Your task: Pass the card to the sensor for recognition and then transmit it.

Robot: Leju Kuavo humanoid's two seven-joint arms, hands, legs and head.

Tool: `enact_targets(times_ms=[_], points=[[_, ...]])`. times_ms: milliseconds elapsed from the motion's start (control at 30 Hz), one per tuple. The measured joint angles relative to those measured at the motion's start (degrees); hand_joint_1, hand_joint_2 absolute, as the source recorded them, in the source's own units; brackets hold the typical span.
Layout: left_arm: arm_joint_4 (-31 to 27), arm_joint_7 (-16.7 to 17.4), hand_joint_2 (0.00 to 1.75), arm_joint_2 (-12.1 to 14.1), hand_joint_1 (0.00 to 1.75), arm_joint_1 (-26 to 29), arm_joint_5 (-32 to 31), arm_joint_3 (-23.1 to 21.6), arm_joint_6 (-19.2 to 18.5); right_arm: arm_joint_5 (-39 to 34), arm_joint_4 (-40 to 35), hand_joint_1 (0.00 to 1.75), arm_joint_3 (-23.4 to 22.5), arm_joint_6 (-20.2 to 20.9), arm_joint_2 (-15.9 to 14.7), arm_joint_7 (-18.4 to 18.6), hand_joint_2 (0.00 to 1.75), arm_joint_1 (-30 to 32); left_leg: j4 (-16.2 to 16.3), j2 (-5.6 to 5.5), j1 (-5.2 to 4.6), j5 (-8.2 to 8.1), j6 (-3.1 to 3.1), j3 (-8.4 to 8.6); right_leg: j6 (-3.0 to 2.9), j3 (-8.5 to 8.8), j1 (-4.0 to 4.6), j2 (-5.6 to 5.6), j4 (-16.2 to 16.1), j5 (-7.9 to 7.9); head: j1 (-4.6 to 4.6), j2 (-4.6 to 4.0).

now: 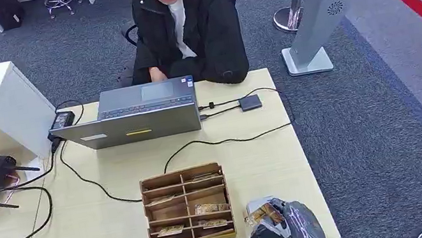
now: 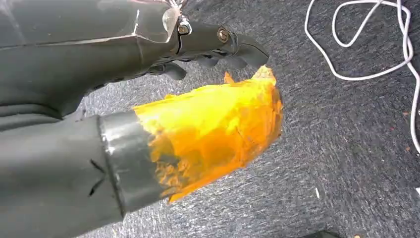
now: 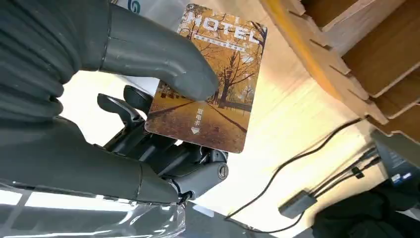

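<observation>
Right hand [image 1: 281,227] sits at the near right corner of the pale wooden table [image 1: 252,151], and it's holding the card: a glossy hotel key card printed with autumn trees [image 3: 210,82], pinched between the thick grey thumb [image 3: 158,59] on its printed face and the darker fingers [image 3: 131,116] tucked behind it. From the head view the card [image 1: 263,214] shows as a small brown patch on top of the hand, just right of the brown cardboard organiser with open compartments [image 1: 188,208], close beside it but whether they touch I cannot tell. More cards lie in several of that organiser's slots. Further back on the table, a grey laptop [image 1: 136,113] stands open, its screen facing the person in a dark jacket [image 1: 189,22] seated on the far side. To the right of the laptop lies a small dark square device [image 1: 250,102] on a black cable, well apart from the card. Left hand [image 2: 198,49] hangs over dark grey carpet [image 2: 346,163], its thumb wrapped in orange tape [image 2: 213,129], the dark fingers curled slightly with nothing between them. A white cable [image 2: 366,44] loops on the floor there.
</observation>
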Motion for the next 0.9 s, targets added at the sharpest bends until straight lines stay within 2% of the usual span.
enact_targets(times_ms=[900], points=[[-0.3,0.5,0.0,-0.1,0.0,0.0,0.0,-0.5,-0.1,0.2,5.7,1.75,-1.3,-0.5,-0.1,1.1,1.75,-2.4,0.0,0.0,0.0,0.0,0.0,0.0,0.0,-0.01,0.0,0.0,0.0,0.0,0.0,0.0]])
